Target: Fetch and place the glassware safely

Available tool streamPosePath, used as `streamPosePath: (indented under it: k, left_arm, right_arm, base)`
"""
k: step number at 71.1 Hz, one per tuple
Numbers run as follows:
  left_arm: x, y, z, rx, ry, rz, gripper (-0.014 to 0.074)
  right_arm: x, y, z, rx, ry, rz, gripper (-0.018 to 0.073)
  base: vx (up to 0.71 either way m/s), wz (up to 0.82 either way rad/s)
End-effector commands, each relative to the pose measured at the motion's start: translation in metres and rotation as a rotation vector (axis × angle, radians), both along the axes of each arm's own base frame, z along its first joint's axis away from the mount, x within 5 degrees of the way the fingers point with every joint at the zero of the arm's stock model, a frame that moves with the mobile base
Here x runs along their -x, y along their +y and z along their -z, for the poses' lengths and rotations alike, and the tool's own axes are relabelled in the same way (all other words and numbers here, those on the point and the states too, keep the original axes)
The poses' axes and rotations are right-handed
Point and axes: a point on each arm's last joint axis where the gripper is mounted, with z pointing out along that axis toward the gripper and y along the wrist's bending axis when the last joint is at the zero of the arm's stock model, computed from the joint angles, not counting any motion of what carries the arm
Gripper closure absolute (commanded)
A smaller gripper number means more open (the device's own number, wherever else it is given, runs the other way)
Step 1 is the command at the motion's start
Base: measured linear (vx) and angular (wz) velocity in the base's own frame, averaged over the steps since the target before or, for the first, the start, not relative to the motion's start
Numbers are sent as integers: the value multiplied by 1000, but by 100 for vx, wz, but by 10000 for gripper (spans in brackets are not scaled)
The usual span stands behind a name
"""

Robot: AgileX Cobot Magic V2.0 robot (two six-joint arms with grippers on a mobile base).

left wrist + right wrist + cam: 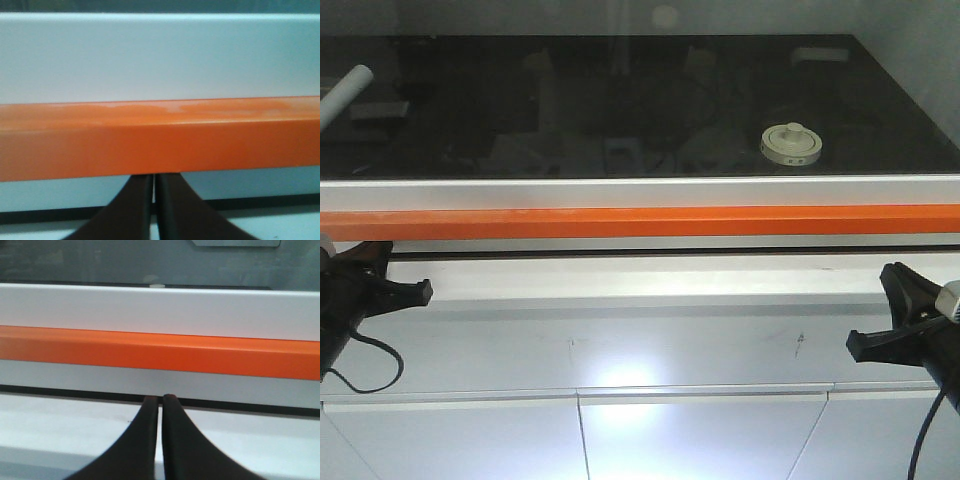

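The glassware (791, 145), a squat clear jar with a cream-white knobbed lid, stands on the dark glossy worktop (620, 110), right of centre. Both grippers hang low, in front of the counter and well short of the jar. My left gripper (424, 291) is at the left edge; in its wrist view its black fingers (137, 210) lie together under the orange strip (160, 140), holding nothing. My right gripper (854, 343) is at the right edge; its fingers (172, 440) are likewise closed on nothing (160, 399).
An orange strip (640, 221) and a white rail run along the worktop's front edge. White cabinet fronts (640, 430) lie below. A rolled white sheet (342, 96) pokes in at the far left. A pale reflection shows at the back right.
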Motion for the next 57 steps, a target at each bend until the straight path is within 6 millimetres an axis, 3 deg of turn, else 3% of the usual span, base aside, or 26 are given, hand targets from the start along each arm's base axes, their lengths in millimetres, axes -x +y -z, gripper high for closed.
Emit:
streamPosePath:
  k: [1,57]
  left_arm:
    - [-3,0,-25,13,-183,-3,603]
    - [-3,0,-24,13,-179,-3,603]
  right_arm:
    - [-6,0,-11,3,-76,-2,560]
    - [-63,-2,7,-2,-24,-6,560]
  base:
    - [0,0]
    - [0,0]
